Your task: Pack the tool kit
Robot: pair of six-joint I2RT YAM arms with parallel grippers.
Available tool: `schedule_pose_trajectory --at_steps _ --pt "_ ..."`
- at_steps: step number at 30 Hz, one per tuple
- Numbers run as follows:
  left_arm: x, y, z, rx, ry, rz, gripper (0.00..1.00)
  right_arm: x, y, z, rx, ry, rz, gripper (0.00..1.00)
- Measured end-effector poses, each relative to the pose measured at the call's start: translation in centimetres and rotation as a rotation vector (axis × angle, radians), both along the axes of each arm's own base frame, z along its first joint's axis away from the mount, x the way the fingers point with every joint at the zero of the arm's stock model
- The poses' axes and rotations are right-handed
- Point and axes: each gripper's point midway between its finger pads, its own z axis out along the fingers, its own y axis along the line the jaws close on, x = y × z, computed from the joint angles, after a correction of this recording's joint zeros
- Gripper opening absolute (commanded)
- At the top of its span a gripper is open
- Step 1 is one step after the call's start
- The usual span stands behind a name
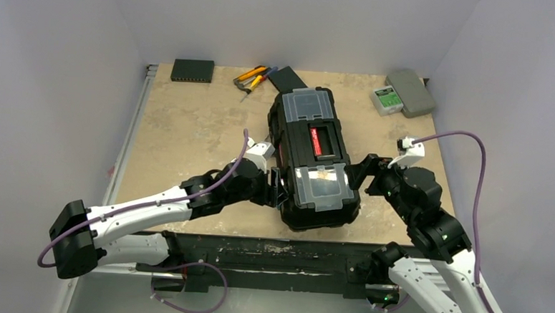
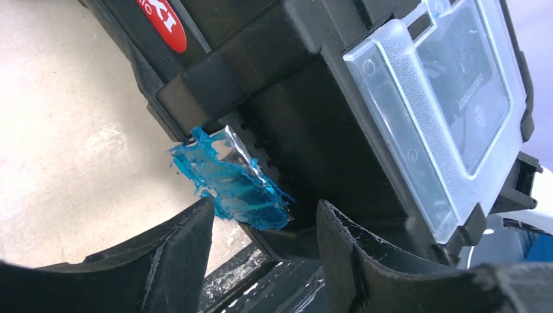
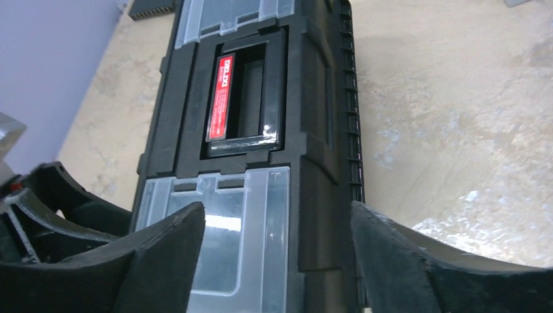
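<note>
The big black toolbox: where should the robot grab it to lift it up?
Probably by the red-labelled handle in the middle of the toolbox lid, coming straight down from above. It lies along the box in a sunken pocket with a gap beside it, so one finger could slip in there and pinch across the thin bar. The body looks too wide to pinch whole.

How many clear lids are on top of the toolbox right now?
2. The far clear lid is at the back end of the toolbox; the near clear lid is at its front end. None seems hidden.
</note>
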Motion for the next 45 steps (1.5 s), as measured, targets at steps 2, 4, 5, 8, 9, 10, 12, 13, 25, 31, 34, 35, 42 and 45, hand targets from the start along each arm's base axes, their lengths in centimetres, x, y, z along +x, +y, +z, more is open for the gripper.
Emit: schedule_pose_trajectory --at_steps 2,4,5,8,9,10,12,13,25,31,34,35,42,45 --pt "-0.1 -0.6 -0.3 0.002 0.001 -0.014 0.57 0.2 0.1 -0.1 -0.002 0.01 -0.001 0.99" --pt "-0.2 -1.3 -0.6 0.003 0.004 -0.031 0.57 0.3 0.2 -0.3 -0.009 0.018 0.001 0.99" --pt "-0.3 -1.8 -0.7 0.002 0.004 -0.039 0.57 0.4 0.3 -0.3 -0.011 0.02 0.002 0.99" --pt "-0.7 -3.0 -0.7 -0.004 0.002 -0.067 0.57 0.5 0.3 -0.2 -0.009 0.019 0.001 0.99" --pt "-0.8 -3.5 -0.7 -0.005 0.001 -0.076 0.57 0.5 0.3 -0.1 -0.007 0.017 0.002 0.99" --pt "-1.0 -3.9 -0.7 -0.006 -0.001 -0.086 0.57 0.5 0.4 -0.1 -0.006 0.015 0.005 0.99" --pt "-1.3 -4.7 -0.6 -0.007 -0.003 -0.102 0.57 0.5 0.6 0.1 -0.001 0.01 0.013 0.98" --pt "-1.5 -5.0 -0.6 -0.008 -0.003 -0.111 0.57 0.4 0.6 0.2 0.004 0.006 0.019 0.96" --pt "-3.1 -3.4 2.7 -0.021 -0.045 -0.142 0.58 -0.4 2.5 2.1 0.04 -0.035 0.138 0.0" --pt "1.3 2.6 4.4 -0.04 -0.073 0.043 0.59 0.1 4.3 2.5 0.044 -0.031 0.22 0.43" --pt "3.2 5.3 3.6 -0.024 -0.053 0.132 0.59 1.1 5.4 2.3 0.034 0.003 0.248 0.45" --pt "3.8 6.0 3.2 -0.015 -0.037 0.155 0.59 1.5 5.9 2.2 0.031 0.021 0.259 0.46" --pt "7.4 8.5 0.0 -0.005 0.086 0.246 0.59 4.5 8.9 0.0 0.048 0.128 0.298 0.83" --pt "9.3 9.0 -1.5 -0.021 0.143 0.273 0.59 5.0 10.0 -0.5 0.063 0.151 0.307 0.95"
